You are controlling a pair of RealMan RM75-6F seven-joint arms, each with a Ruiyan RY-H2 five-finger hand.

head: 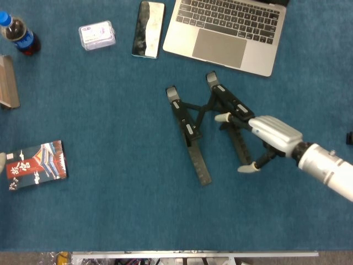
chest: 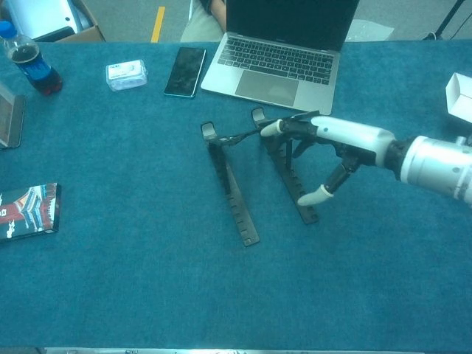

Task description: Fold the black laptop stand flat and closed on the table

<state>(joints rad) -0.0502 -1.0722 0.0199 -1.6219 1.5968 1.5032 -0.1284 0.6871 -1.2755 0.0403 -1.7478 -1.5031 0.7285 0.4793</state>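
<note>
The table (head: 110, 210) is covered in blue cloth. At its far edge sits an open silver laptop (head: 229, 30), with its dark screen upright in the chest view.

The black laptop stand (head: 207, 130) lies near the table's centre, just in front of the laptop. It is unfolded: two long notched base rails splay apart toward the near edge, and two upper arms with grey pads rise from them, joined by crossed struts. The chest view shows the upper arms raised off the rails, ending in small hooked lips at the far end.

The right hand (head: 259, 135) reaches in from the right, over the stand's right-hand rail. Its fingers are spread; a white fingertip (chest: 270, 127) sits at the raised upper arm and the thumb tip is down beside the rail. It does not yet grip the stand.

The left hand shows only as a sliver (head: 3, 162) at the left edge; its state cannot be told.

Smaller items: a phone (head: 148, 21), a printed booklet (head: 36, 165), a cola bottle (head: 16, 32), and a clear plastic box (head: 97, 35).
</note>
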